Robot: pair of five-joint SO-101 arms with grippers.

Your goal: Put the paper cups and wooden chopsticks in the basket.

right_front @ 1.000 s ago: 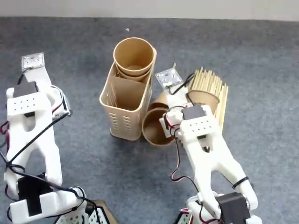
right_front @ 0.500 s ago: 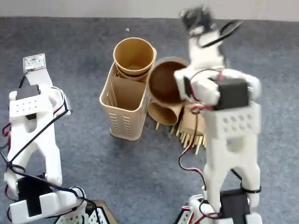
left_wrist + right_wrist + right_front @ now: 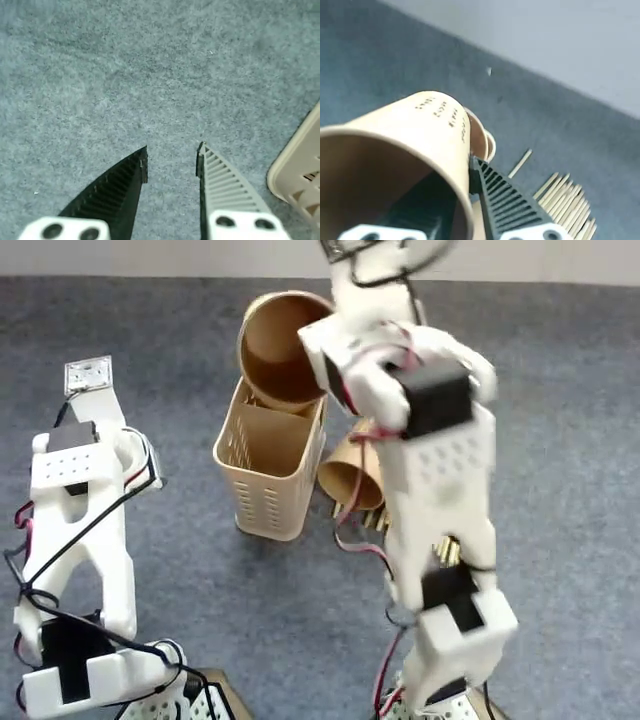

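Swinging up off the surface [image 3: 560, 390] within the last second, the right gripper [image 3: 454, 182] has carried a paper cup [image 3: 275, 345] from beside the chopsticks [image 3: 567, 200] to just above the far end of the basket [image 3: 262, 495]. The gripper is clamped on the cup's wall, one finger inside. Letting go seems next. A second cup [image 3: 350, 478] lies tipped by the chopsticks. The left gripper [image 3: 171, 162] hangs parted and empty beside the basket.

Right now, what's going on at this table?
The right gripper is shut on a paper cup, one finger inside the rim, holding it tilted above the far end of the basket. A second cup lies on its side on the carpet beside the basket, with wooden chopsticks next to it. The left gripper hangs open over bare carpet, holding nothing.
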